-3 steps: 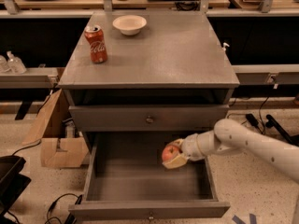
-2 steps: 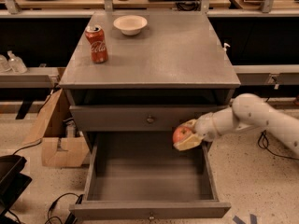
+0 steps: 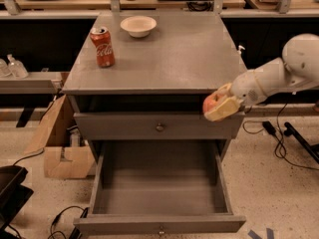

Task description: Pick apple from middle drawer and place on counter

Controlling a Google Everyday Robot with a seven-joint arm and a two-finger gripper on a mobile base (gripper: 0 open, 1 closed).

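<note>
1 small round red apple (image 3: pixel 211 102) with yellowish patches is held off every surface at the right of centre of the frame, pinched between the cream-coloured fingers (image 3: pixel 229 107) of the 2-finger gripper (image 3: pixel 219 105). The fingers close on it from the right and from below, so only its left and upper face shows. The gripper hangs in front of the right front corner of the grey cabinet, just below the front edge of the counter (image 3: pixel 169 54), the broad flat matte grey top. It overlaps the right end of the shallower grey drawer front (image 3: pixel 124 127), which is shut and carries 1 small knob (image 3: pixel 159 127) at its middle. The white robot arm (image 3: pixel 279 73) reaches in from the right edge of the frame, bent down and leftward to the gripper. Below, in the lower centre, the wide, deep grey wooden middle drawer (image 3: pixel 99 183) stands pulled out toward the camera, its tall side walls and bare floor in view, and a small round metal knob (image 3: pixel 161 230) sits on its front. The apple is above the right part of this drawer, clear of its walls. On the counter, a red soda can (image 3: pixel 102 46) stands upright near the left edge, and a white bowl (image 3: pixel 138 25) rests behind it toward the back. A brown cardboard box (image 3: pixel 55 148) sits on the speckled floor at the lower left.
</note>
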